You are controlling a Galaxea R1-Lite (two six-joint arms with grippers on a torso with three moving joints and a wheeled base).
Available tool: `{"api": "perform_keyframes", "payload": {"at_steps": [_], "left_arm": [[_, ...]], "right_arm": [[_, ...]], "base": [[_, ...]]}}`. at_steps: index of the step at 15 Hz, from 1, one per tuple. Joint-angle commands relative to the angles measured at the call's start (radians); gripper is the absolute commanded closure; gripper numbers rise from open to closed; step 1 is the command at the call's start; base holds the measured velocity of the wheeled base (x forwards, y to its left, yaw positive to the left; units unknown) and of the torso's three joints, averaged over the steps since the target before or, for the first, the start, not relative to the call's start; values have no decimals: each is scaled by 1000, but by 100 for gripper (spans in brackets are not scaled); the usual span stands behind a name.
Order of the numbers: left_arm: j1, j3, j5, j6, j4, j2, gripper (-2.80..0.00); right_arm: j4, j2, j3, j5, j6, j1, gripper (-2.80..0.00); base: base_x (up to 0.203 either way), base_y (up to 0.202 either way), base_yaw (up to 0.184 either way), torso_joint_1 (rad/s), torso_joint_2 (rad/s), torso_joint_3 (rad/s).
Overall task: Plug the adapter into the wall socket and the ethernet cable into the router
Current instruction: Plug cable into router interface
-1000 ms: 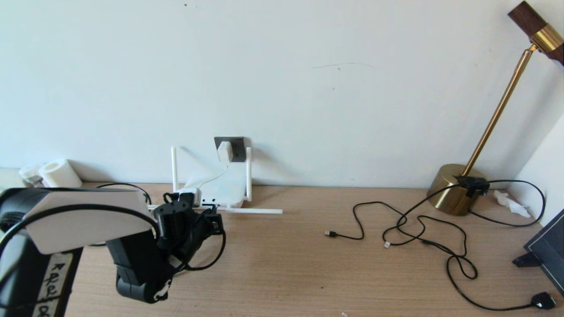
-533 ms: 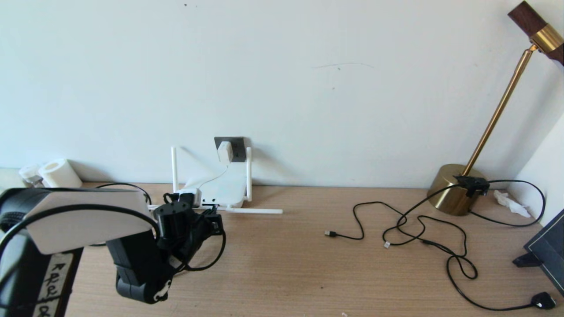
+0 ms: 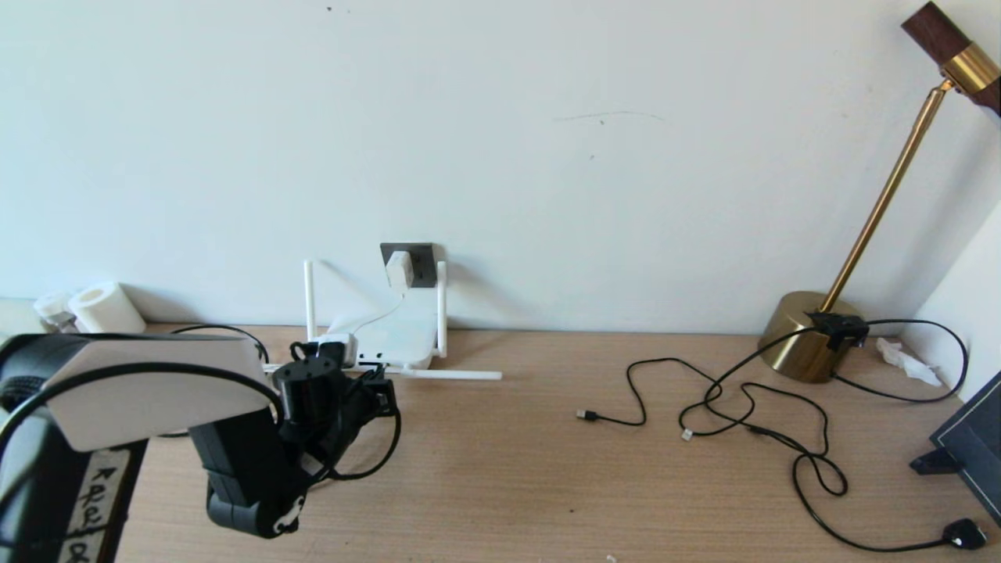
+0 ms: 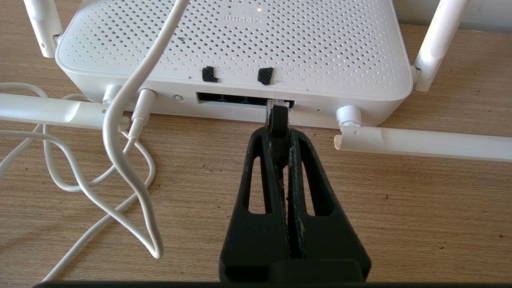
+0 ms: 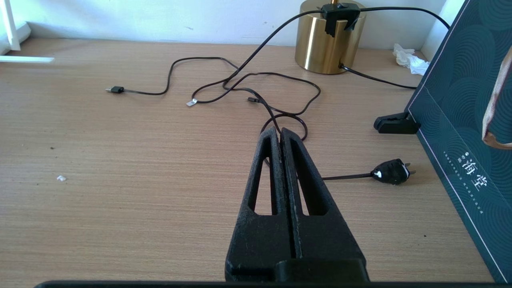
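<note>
Ethernet cable [image 4: 277, 120] at router [image 4: 240, 44] port
L gripper [image 4: 280, 134] clenched on black plug, clear tip at 12 o'clock in port row; R gripper [image 5: 279, 134] clenched, holding nothing.

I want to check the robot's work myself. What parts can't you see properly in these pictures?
- Head view: the router ports and the ethernet cable plug are hidden behind the left tool and its arm.
- Left wrist view: the plug sits at the port mouth, but the tool's fingers cover it, so full seating cannot be told.
- Head view: the adapter covers its pins in the wall socket.
- Right wrist view: the lamp top is cut off.
</note>
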State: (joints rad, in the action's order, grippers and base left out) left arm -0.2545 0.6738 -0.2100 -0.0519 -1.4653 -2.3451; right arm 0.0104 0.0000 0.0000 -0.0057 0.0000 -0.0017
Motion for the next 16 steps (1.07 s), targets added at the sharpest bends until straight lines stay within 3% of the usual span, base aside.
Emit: {"api": "perform_keyframes", "payload": {"at_steps": [1,16], "left_arm": [[0,6,0,0,-9,0,0],[0,7,-2,0,-7,0,0]], "right_arm": [[0,0,0,0,0,0,0],[0,0,0,0,0,0,0]], "base": [[0,0,0,0,0,0],[0,0,0,0,0,0]]}}
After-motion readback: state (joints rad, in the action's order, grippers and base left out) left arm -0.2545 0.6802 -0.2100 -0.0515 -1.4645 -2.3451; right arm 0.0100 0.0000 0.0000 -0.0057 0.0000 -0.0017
